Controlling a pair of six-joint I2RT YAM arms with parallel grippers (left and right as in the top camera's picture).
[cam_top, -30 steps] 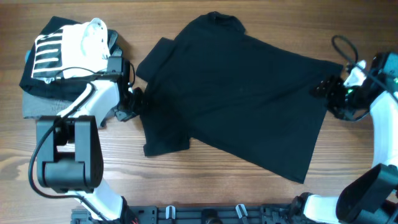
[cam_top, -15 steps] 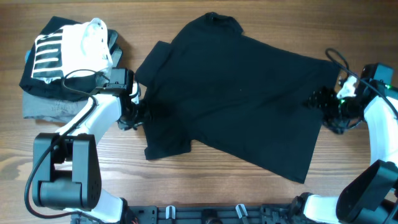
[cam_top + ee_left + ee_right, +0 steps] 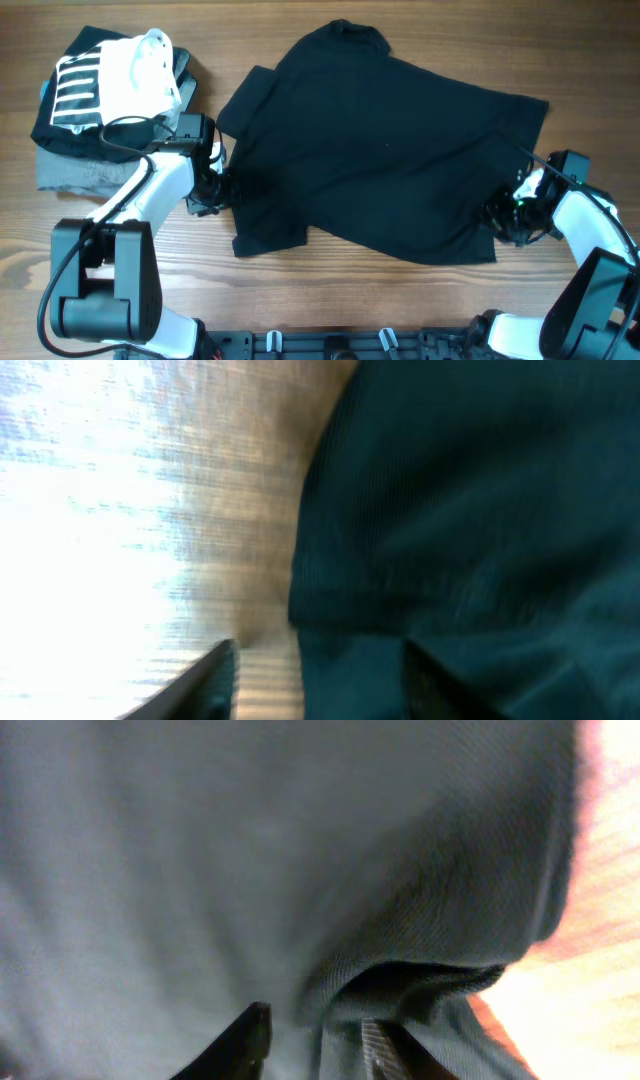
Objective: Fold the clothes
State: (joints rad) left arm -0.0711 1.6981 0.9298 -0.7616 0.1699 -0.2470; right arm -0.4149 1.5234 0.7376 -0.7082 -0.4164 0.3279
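The black T-shirt (image 3: 380,150) lies spread flat on the wooden table, collar at the left side. My left gripper (image 3: 218,186) sits at the shirt's left sleeve edge. In the left wrist view its fingers (image 3: 315,690) are apart, with the fabric edge (image 3: 480,510) between them. My right gripper (image 3: 498,215) is at the shirt's right hem near the front corner. In the right wrist view its fingers (image 3: 315,1040) are apart at a raised fold of the fabric (image 3: 250,850).
A black garment with white stripes and print (image 3: 85,85) lies on a grey folded garment (image 3: 70,172) at the back left, close behind my left arm. Bare wooden table (image 3: 330,295) runs along the front. The arm bases stand at the front corners.
My right gripper has moved toward the front along the right hem, and the shirt's front right corner has drawn in. My left gripper shifted slightly toward the front onto the sleeve edge.
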